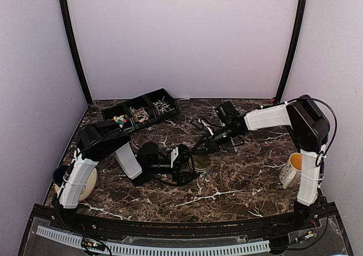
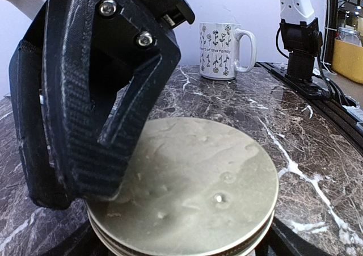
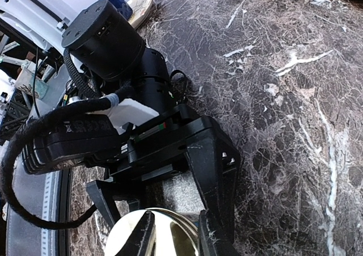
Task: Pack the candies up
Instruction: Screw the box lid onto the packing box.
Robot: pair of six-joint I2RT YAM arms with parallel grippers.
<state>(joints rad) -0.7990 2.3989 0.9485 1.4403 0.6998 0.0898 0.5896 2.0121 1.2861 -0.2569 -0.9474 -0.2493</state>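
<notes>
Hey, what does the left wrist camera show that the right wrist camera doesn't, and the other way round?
Only the left wrist view shows the white ceramic mug with a dark flower print, standing upright, and the right arm's base beside it. Only the right wrist view shows the left arm's black wrist housing with its braided cable, plus a tan round dish at the table's edge with something blue next to it. Both show the round pale-gold metal lid and the dark marble-patterned tabletop.
</notes>
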